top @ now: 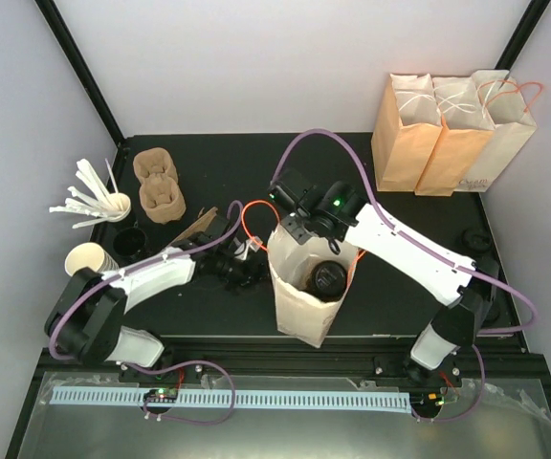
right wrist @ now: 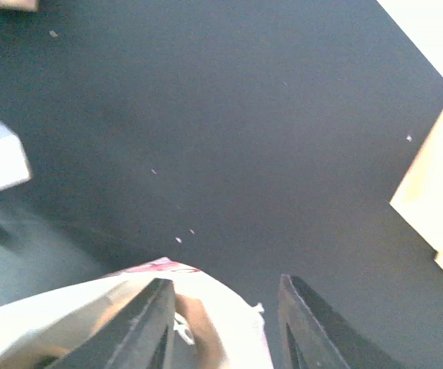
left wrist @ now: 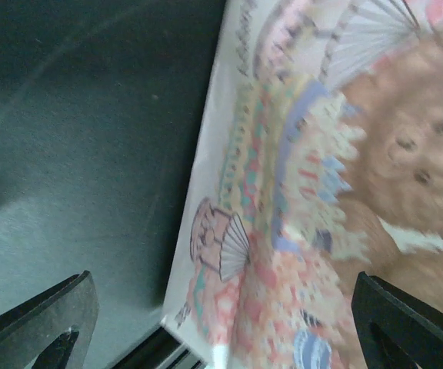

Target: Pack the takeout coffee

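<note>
Two arms reach inward over the black tabletop (top: pixel 400 287). At about 9 o'clock, far left, a holder of white utensils (top: pixel 99 199) stands beside a white paper cup (top: pixel 86 258). Brown pulp cup carriers (top: pixel 158 182) lie just past them toward 10 o'clock. The left end effector (top: pixel 247 266) sits low at the left flank of the open paper bag (top: pixel 299 311). In its wrist view the fingers (left wrist: pixel 52 319) are spread wide, and the bag's printed side fills the space between them without touching either one. The bag stands upright near the middle of the tabletop, toward 6 o'clock. The takeout coffee (top: pixel 328 279) rests inside it, its round black lid visible through the mouth. The right end effector (top: pixel 299 232) hangs at the bag's far rim, at the 12 o'clock side of the opening. Its fingers (right wrist: pixel 156 323) show only a narrow gap, with the paper edge lying between them. Whether they pinch that edge I cannot tell. At about 1 o'clock, three more paper bags (top: pixel 448 134) stand in a row against the back wall.
</note>
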Robot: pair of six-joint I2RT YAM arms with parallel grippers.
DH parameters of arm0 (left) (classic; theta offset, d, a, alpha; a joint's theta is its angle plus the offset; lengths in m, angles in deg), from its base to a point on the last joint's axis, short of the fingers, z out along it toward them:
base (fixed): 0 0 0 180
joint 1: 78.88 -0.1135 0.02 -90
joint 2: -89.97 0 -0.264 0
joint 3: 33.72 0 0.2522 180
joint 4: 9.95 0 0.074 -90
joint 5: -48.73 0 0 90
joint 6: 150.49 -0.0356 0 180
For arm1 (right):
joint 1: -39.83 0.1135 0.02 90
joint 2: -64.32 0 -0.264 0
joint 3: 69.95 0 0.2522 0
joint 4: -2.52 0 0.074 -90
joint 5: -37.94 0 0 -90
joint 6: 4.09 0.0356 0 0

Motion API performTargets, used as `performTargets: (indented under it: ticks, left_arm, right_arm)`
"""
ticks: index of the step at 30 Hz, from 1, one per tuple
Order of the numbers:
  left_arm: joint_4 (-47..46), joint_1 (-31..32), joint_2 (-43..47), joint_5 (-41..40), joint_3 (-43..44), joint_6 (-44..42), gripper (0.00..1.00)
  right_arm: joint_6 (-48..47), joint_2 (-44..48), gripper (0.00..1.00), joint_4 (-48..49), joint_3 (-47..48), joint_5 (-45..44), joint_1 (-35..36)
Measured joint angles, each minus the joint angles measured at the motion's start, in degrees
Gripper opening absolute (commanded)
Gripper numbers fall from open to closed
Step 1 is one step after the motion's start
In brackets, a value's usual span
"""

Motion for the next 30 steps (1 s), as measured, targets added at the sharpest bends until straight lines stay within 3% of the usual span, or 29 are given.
performTargets:
  ticks: [8,13,17,24,26,30]
  left_arm:
    - [-10.0,7.4,4.2,-2.2,-3.6,12.2,0.93]
    - [-16.4,10.8,4.1,-3.8,-3.6,17.8,0.94]
    - [-18.8,11.8,4.0,-6.1,-3.6,19.8,0.95]
    - [-15.3,10.3,7.0,-9.9,-3.6,18.0,0.95]
    - [-13.5,8.1,8.9,-10.3,-4.0,16.6,0.95]
    - [-10.1,2.0,12.3,-10.9,-4.0,12.8,0.95]
  right_arm:
    - [-8.8,-4.5,0.57,4.9,8.3,8.0,-0.5]
    - [-10.6,-4.0,0.71,5.2,9.2,10.9,-0.5]
    - [-9.8,-2.3,0.72,4.4,9.1,9.9,-0.5]
    - [-4.5,1.7,0.74,0.2,9.7,2.6,-0.5]
    - [-2.1,2.7,0.69,-1.7,9.7,0.1,-1.0]
    - [1.5,4.3,0.68,-4.5,9.6,-1.3,-3.4]
